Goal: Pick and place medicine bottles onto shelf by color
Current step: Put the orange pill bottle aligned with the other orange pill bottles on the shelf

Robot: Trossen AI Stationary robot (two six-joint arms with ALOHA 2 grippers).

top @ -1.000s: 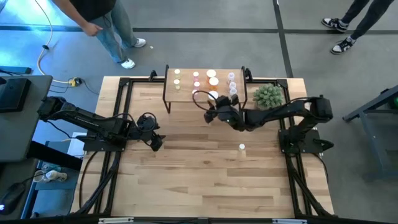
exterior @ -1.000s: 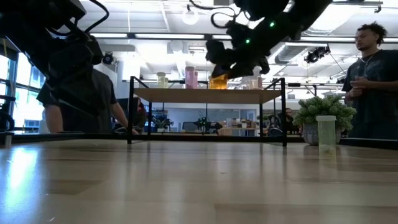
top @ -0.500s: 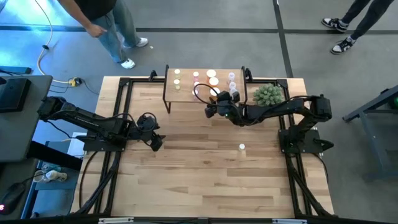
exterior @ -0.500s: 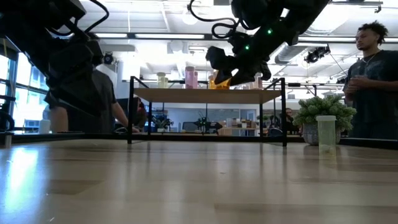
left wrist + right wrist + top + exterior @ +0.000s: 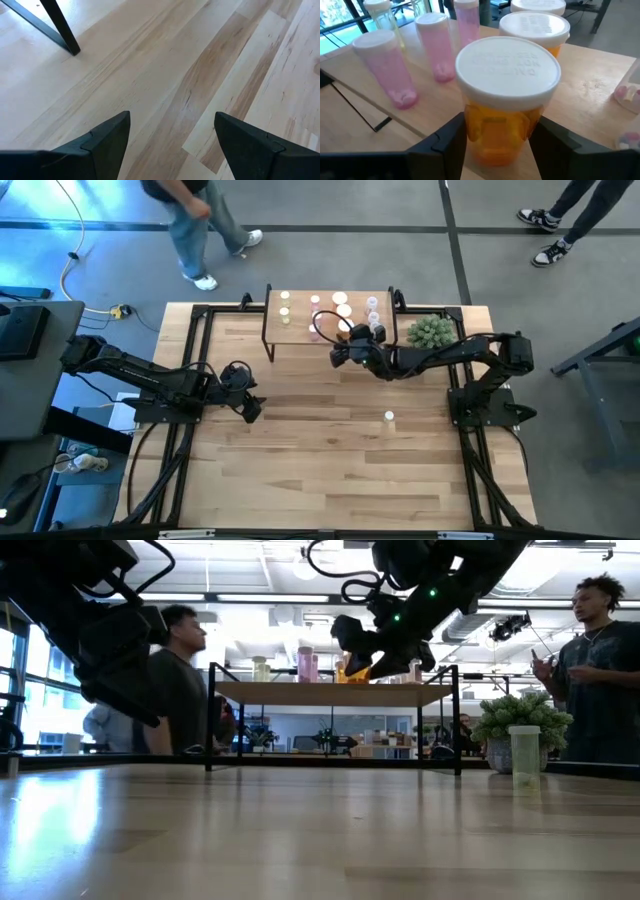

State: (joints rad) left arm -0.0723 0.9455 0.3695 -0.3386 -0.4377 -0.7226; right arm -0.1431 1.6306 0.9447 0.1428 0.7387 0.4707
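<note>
My right gripper (image 5: 502, 145) is shut on an orange bottle with a white cap (image 5: 507, 70), at the near edge of the shelf (image 5: 300, 330). The low view shows the bottle (image 5: 352, 668) just above the shelf board (image 5: 300, 692). Yellowish bottles (image 5: 285, 304), pink bottles (image 5: 385, 65) and two more orange bottles (image 5: 535, 30) stand on the shelf on their bases. One pale bottle (image 5: 389, 417) stands alone on the table. My left gripper (image 5: 172, 135) is open and empty over the table's left part (image 5: 250, 408). My right gripper pinches the orange bottle's body (image 5: 497, 135) below the cap, one finger (image 5: 447, 142) on each side. The fingers come about level from the table's right side. The bottle is upright; whether its base stands on the shelf board I cannot tell.
A small potted green plant (image 5: 432, 333) stands right of the shelf. Clear bottles (image 5: 373, 308) fill the shelf's right end. The shelf's black legs (image 5: 60, 25) stand on the table. People stand beyond the table's far edge (image 5: 600, 670).
My right gripper has carried the orange bottle a little toward the table's far edge, up to the shelf's near edge, and then held nearly still. The bottle has stayed upright. A person behind the table has walked along.
</note>
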